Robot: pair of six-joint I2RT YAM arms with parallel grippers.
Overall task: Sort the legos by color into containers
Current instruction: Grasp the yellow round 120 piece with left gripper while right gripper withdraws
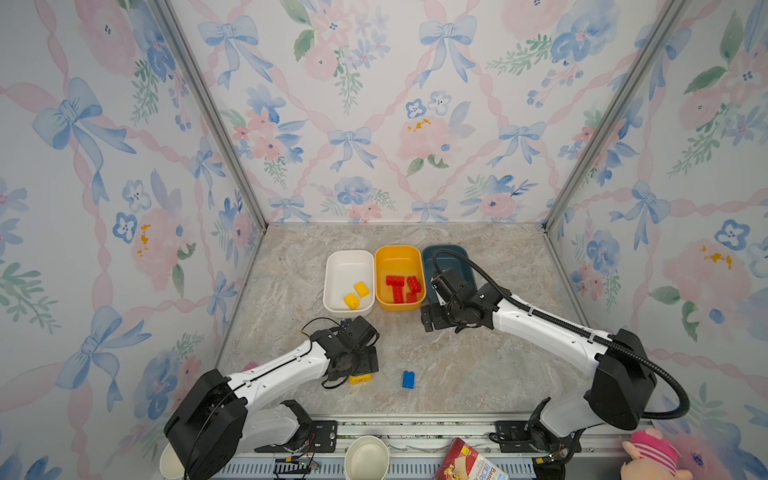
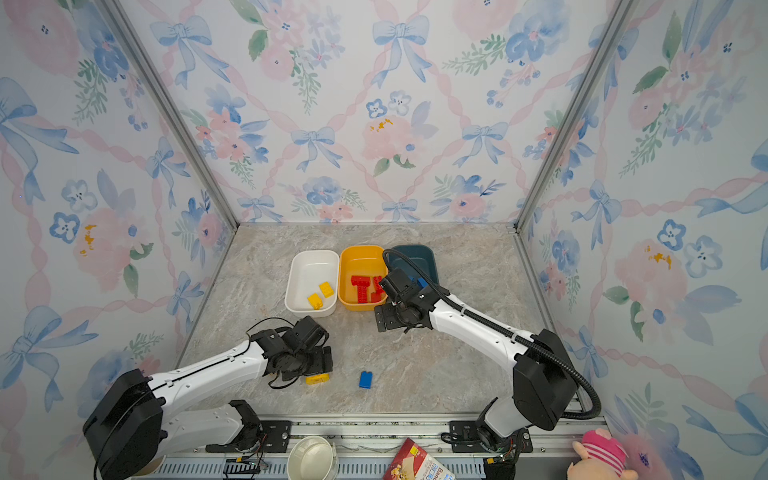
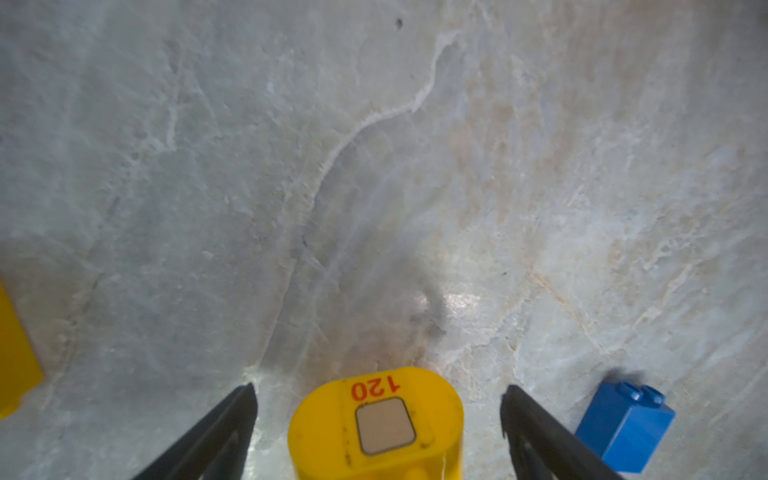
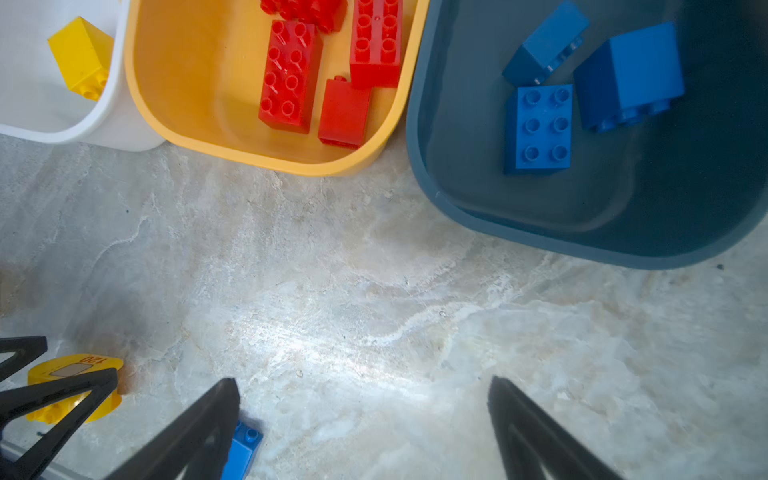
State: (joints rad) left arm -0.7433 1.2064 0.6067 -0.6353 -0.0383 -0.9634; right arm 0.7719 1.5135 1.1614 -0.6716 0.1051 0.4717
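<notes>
The yellow brick (image 3: 376, 428) we are after sits on the table (image 3: 374, 166) near the front edge, well apart from the tubs. Our left gripper (image 3: 378, 390) straddles it. The fingers (image 3: 224, 432) are released, with table showing on either side of the brick, so nothing is gripped yet. A blue brick (image 3: 623, 428) lies just beside the gripper, outside one finger.

Farther back, three tubs stand side by side. The white tub (image 1: 347, 266) holds two yellow bricks, the yellow tub (image 1: 397, 259) holds the red ones, and the teal tub (image 4: 540, 208) holds three blue. Our right gripper (image 4: 362, 381) hangs over bare table in front of the tubs, its fingers spread wide and empty.

We see four ways this could go wrong:

- **Slipping out:** the yellow brick has rounded ends and smooth sides. If the fingers close off-centre, we judge it could twist or squirt out along the table.
- **Knocking the blue brick:** it lies so near one finger that a small sideways correction could push it away or tip it.
- **The arms meeting:** if our right gripper goes for the blue brick while the left lifts beside it, the two could meet over the same patch of table.
- **Wrong tub:** the yellows sit in the white tub, not the yellow one. Dropping this brick by tub colour would put it among the reds.
</notes>
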